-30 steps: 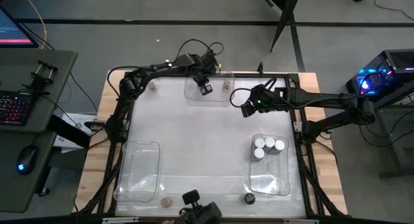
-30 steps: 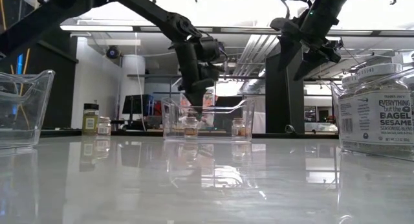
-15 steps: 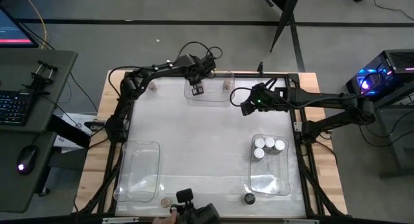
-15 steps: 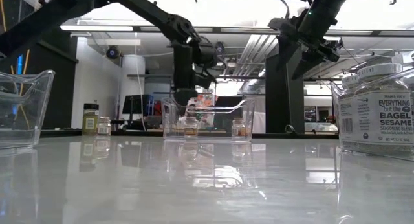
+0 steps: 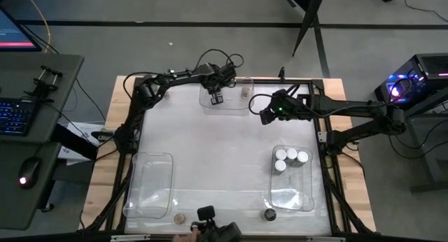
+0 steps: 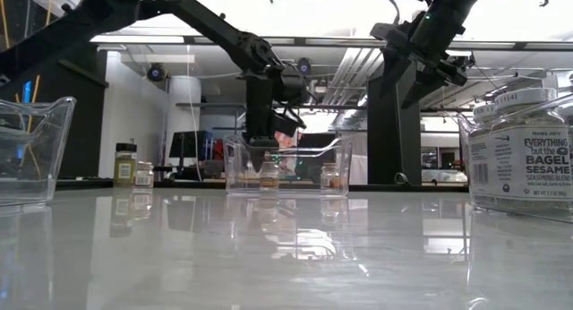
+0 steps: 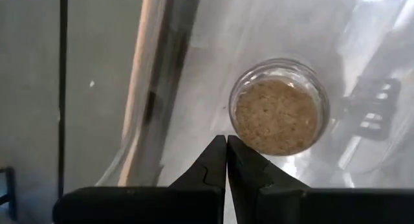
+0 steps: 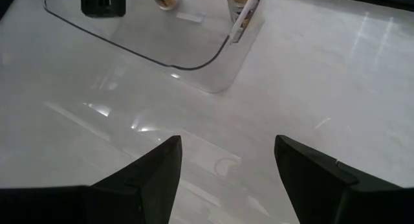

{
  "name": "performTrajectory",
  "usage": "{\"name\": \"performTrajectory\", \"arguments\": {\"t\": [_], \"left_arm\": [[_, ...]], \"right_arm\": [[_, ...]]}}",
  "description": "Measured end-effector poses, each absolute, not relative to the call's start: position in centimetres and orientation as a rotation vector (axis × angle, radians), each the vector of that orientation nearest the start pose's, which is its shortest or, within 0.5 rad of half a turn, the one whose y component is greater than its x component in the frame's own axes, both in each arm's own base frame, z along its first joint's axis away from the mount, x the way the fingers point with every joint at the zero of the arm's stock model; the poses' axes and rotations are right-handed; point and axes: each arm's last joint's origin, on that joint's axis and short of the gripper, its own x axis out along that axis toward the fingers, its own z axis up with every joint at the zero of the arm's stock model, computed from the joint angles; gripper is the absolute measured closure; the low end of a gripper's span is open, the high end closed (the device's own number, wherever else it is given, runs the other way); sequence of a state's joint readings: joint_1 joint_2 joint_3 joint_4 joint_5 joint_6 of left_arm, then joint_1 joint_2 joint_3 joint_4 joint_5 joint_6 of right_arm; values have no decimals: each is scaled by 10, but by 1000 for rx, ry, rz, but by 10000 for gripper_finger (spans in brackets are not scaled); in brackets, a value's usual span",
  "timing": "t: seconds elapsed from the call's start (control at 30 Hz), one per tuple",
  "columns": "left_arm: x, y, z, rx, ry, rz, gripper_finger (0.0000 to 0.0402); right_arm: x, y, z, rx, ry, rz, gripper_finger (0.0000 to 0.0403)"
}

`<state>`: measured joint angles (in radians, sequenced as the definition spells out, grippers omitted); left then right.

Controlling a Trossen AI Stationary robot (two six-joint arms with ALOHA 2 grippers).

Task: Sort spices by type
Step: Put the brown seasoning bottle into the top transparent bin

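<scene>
A clear bin [image 5: 225, 95] sits at the table's far edge. A small spice jar with a tan lid [image 7: 278, 115] stands in it, and a second jar [image 5: 245, 91] stands toward its right end. My left gripper [image 7: 226, 145] is shut with nothing between its fingers. It reaches down into this bin [image 6: 286, 167], its tips just beside and above the tan-lidded jar [image 6: 267, 174]. My right gripper [image 5: 267, 117] hangs open over bare table to the right of the bin, holding nothing [image 8: 223, 166]. My left gripper comes at the tan-lidded jar slanting down from above. Its shut fingertips [image 7: 220, 153] stand at the edge of the lid [image 7: 242, 130]. Whether they touch the lid, I cannot tell.
Four white-lidded jars [image 5: 290, 158] stand in a clear bin [image 5: 292, 193] at the near right. Another clear bin [image 5: 150, 186] lies at the near left. Loose jars stand at the far left [image 5: 166, 95] and at the near edge [image 5: 179, 218] [image 5: 270, 214].
My left gripper has sunk into the far bin and shifted a little toward the table's left, rolling its wrist as it went. It has stayed shut. The jars have not moved.
</scene>
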<state>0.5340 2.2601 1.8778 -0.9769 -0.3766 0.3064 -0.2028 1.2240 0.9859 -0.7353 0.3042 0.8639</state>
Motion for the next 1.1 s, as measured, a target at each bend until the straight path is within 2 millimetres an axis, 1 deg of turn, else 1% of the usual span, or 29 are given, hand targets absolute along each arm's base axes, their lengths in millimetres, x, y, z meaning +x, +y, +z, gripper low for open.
{"name": "performTrajectory", "arguments": {"t": [0.23, 0.37, 0.47, 0.57, 0.63, 0.7, 0.77, 0.8, 0.97, 1.03, 1.1], "left_arm": [[415, 227, 183, 105, 1299, 503, 401], [430, 219, 187, 183, 1201, 541, 401], [434, 215, 196, 254, 1199, 593, 401], [435, 212, 209, 282, 1226, 582, 401], [433, 209, 217, 242, 1254, 545, 401], [431, 204, 220, 137, 1254, 407, 401], [429, 200, 218, 19, 1238, 242, 401], [428, 200, 215, -13, 1240, 198, 401], [426, 199, 193, 6, 1268, 153, 401], [427, 200, 183, 30, 1248, 148, 401], [428, 201, 177, 43, 1234, 166, 401]], "right_arm": [[230, -56, 273, 725, 714, -857, 160], [230, -56, 274, 724, 712, -857, 160], [230, -56, 274, 724, 712, -858, 160], [230, -56, 274, 724, 712, -858, 160], [230, -56, 274, 724, 712, -858, 160], [230, -56, 274, 724, 712, -858, 160], [230, -56, 274, 724, 712, -858, 160], [230, -56, 274, 724, 712, -858, 160], [230, -56, 274, 724, 713, -858, 160], [230, -56, 274, 724, 713, -858, 160], [230, -56, 274, 724, 712, -858, 160]]}}
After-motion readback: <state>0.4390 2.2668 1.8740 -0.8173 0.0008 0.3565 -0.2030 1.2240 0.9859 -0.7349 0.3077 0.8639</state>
